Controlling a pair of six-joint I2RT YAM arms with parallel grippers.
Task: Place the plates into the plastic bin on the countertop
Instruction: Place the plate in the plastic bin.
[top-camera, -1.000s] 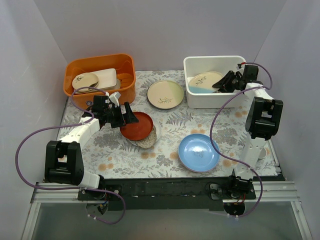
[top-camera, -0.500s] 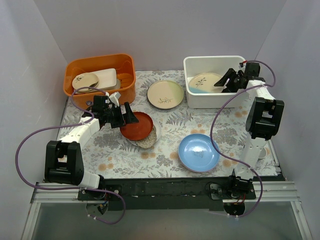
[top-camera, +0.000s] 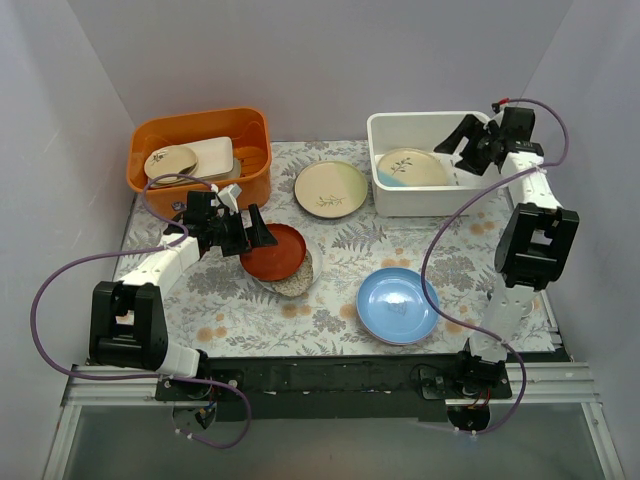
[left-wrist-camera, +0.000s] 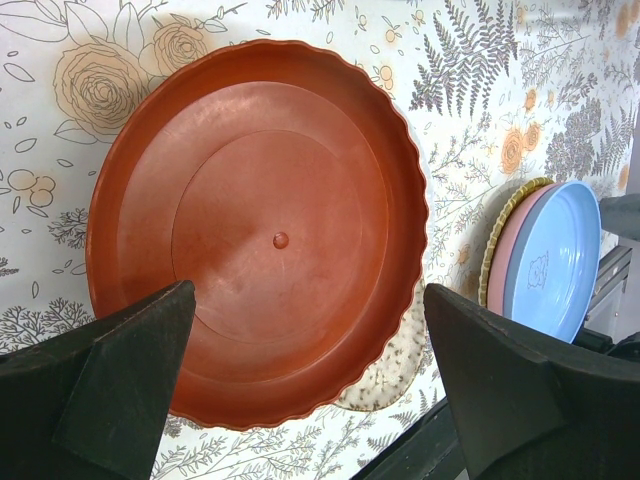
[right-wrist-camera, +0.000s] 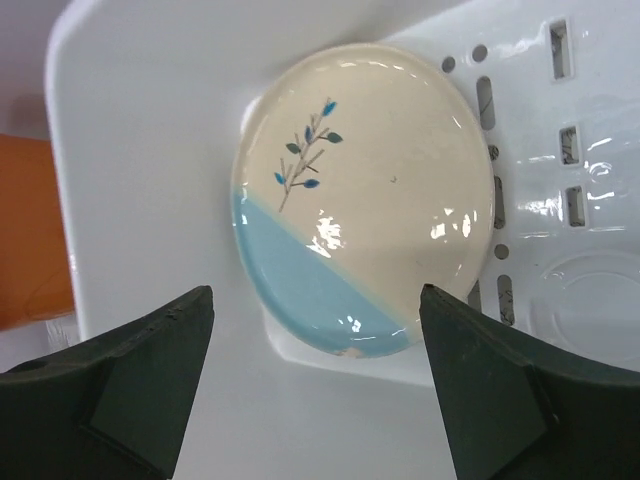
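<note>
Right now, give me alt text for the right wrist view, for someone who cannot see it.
A cream and pale blue plate with a leaf sprig lies in the white, slotted bin. The right gripper hangs above it, jaws wide open and empty.

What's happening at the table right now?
The right gripper hangs open above the white bin, where one cream-and-blue plate lies. The left gripper is open over the dark red plate, which sits on a speckled plate on the countertop and is not yet gripped. A cream plate and a blue plate are also out on the countertop.
</note>
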